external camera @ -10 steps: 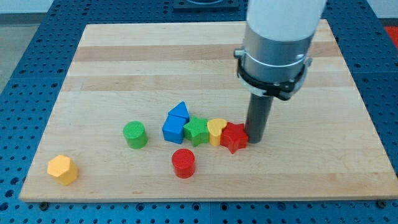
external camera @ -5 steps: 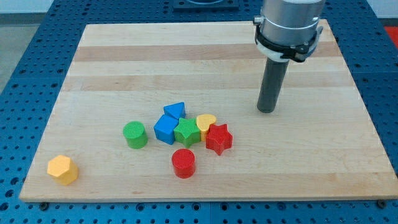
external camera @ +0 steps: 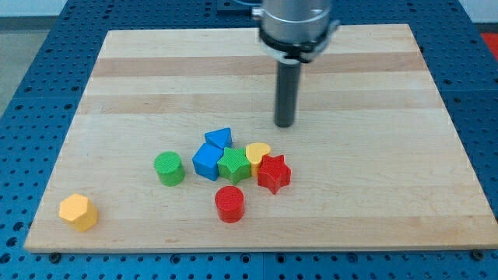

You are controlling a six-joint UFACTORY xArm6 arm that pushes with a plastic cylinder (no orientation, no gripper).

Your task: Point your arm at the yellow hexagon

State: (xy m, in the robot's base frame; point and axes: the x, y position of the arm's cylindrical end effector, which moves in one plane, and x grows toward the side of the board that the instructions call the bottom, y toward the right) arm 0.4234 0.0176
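Observation:
The yellow hexagon lies alone near the board's bottom left corner. My tip stands on the board above and right of the block cluster, far to the right of the hexagon. The cluster holds a blue triangle, a blue block, a green star, a yellow heart and a red star, packed together. A green cylinder stands left of them and a red cylinder below them.
The wooden board lies on a blue perforated table. The arm's grey and white body hangs over the board's top edge.
My tip left the red star's right side, moved up and right, then swung left to a spot above the cluster. The cluster's right blocks shifted slightly left early on.

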